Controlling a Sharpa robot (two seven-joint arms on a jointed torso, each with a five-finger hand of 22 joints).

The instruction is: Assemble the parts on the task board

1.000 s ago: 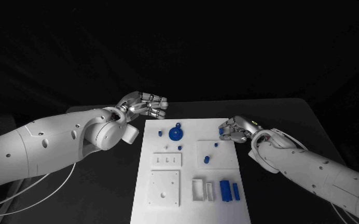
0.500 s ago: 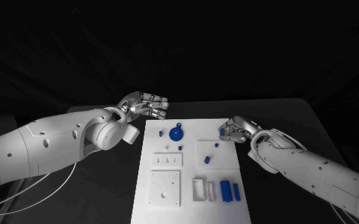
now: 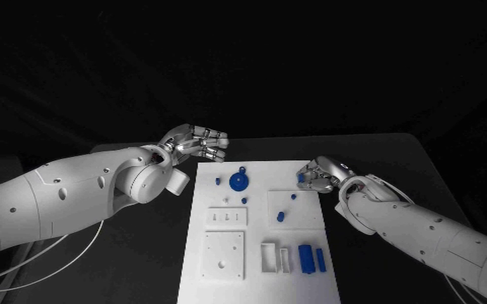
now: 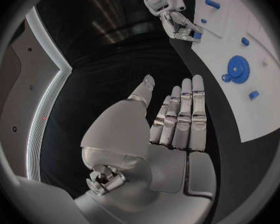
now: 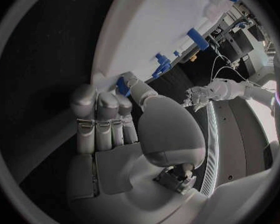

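The black table (image 3: 386, 153) is carrying the white task board (image 3: 259, 248), which is lying between the two arms. The left hand (image 3: 195, 142) is hovering just off the board's far left corner, holding nothing, its fingers straight and close together with the thumb apart. The right hand (image 3: 317, 174) is sitting at the board's far right edge, its fingers curled in and pinching a small blue part (image 5: 123, 84) against the thumb at that edge. Just beyond the left hand's fingertips, on the board, a blue gear (image 3: 239, 181) is lying flat. Nearer the right hand, toward the robot, two small blue pegs (image 3: 281, 215) are standing on a raised white square, and further back along its forearm, blue blocks (image 3: 305, 257) are lying side by side
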